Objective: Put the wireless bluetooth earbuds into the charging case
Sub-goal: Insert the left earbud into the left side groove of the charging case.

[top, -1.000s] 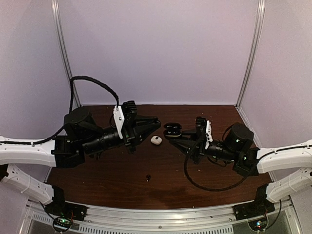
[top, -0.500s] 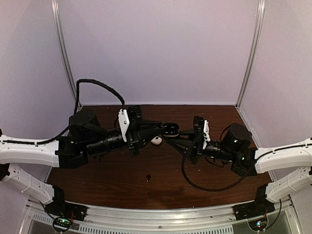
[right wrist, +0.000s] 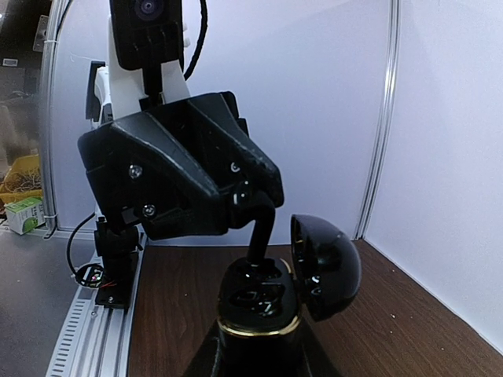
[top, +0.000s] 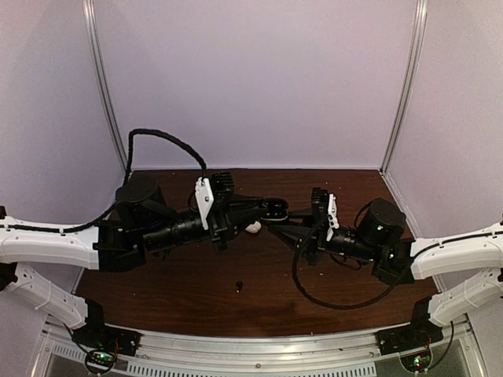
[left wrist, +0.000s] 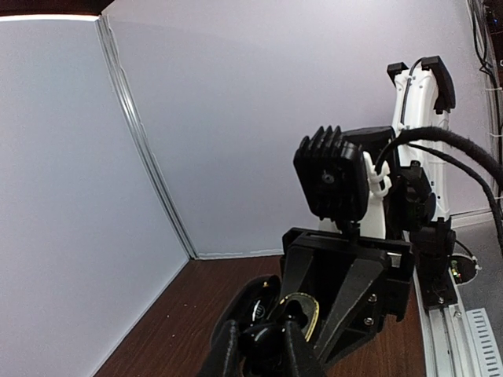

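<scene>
Right gripper (right wrist: 245, 357) clamped on black case (right wrist: 259, 302), lid open, mid-table (top: 196, 298); left gripper (left wrist: 263, 345) pinched narrow at case mouth, possibly on a dark earbud, view too murky; one black earbud (top: 238, 285) loose, well apart toward near edge.

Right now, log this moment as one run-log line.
left gripper: shut, tips at open charging case | right gripper: shut on charging case | loose on table: white object, black earbud
</scene>
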### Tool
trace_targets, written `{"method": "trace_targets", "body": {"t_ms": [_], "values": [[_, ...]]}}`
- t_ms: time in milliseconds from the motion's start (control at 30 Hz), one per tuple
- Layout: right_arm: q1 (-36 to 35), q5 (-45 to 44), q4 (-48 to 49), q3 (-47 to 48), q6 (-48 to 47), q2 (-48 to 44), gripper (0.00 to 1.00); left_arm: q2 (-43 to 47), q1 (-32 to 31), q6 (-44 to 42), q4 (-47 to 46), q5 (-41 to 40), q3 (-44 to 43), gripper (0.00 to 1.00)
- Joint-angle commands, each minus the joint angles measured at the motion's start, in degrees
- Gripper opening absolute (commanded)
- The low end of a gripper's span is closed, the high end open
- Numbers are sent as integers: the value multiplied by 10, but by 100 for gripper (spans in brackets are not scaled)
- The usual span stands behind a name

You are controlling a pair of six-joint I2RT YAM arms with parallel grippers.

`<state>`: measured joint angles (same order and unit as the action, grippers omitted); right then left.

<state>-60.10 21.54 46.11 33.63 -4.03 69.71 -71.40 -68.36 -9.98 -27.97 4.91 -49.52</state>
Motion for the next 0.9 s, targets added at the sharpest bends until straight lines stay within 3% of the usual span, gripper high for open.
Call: {"method": "trace_targets", "body": {"t_ms": [0,867], "values": [[-5,-3,29,16,10,-8,0,-7,-3,-1,-26,-10,-17,8],[-5,-21,38,15,24,-29,0,-37,-3,-11,40,-31,-35,7]]}}
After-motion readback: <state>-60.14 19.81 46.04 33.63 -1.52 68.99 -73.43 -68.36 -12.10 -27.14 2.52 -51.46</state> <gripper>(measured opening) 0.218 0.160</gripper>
